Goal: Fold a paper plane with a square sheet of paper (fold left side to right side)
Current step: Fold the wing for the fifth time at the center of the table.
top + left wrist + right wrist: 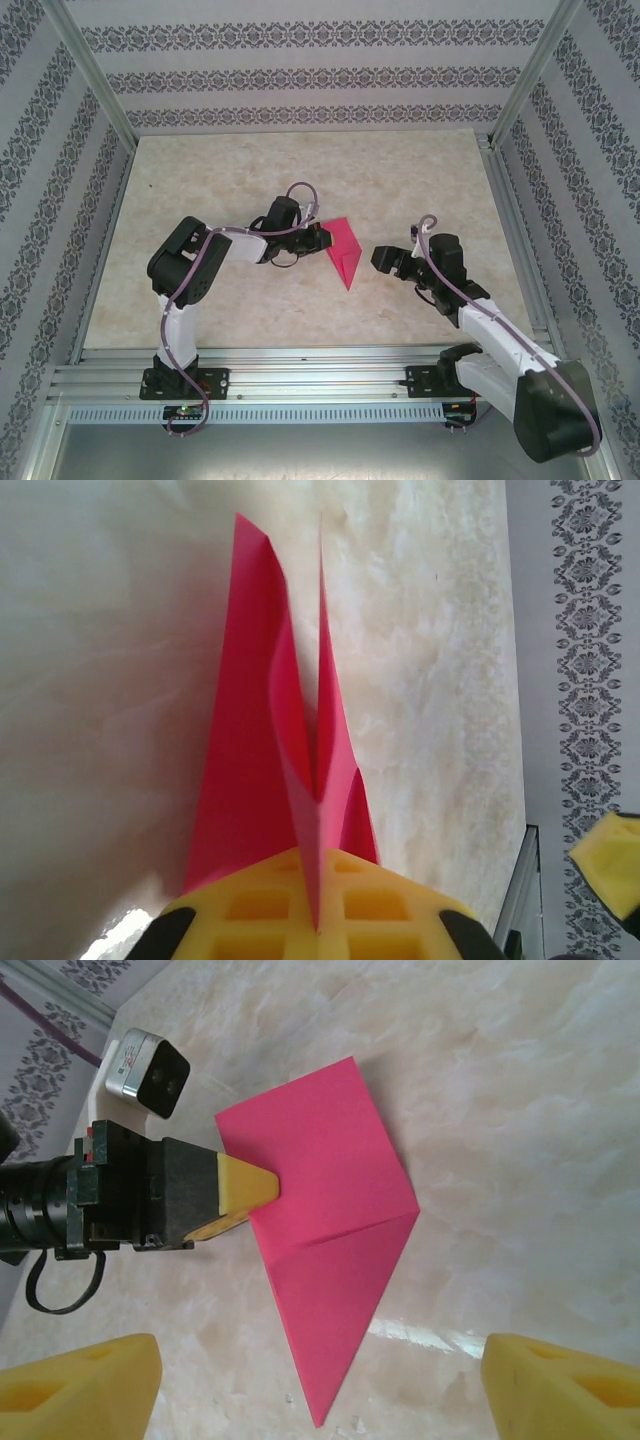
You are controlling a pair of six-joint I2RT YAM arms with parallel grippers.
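The paper plane (343,250) is the bright pink sheet of paper folded into a narrow kite with a sharp point toward the near edge. It lies near the middle of the marble table (300,170). My left gripper (322,240) is shut on the plane's left edge. In the left wrist view the yellow pads (260,905) pinch a raised fold of the paper plane (240,760). My right gripper (378,258) stands open just right of the plane, not touching it. In the right wrist view the paper plane (330,1210) lies flat ahead of the open right gripper (320,1365), with the left gripper (255,1185) on its edge.
Patterned walls enclose the table on three sides. Aluminium rails (300,380) run along the near edge by the arm bases, and a frame rail (515,230) borders the right side. The left wrist's camera housing (148,1072) sits above its fingers.
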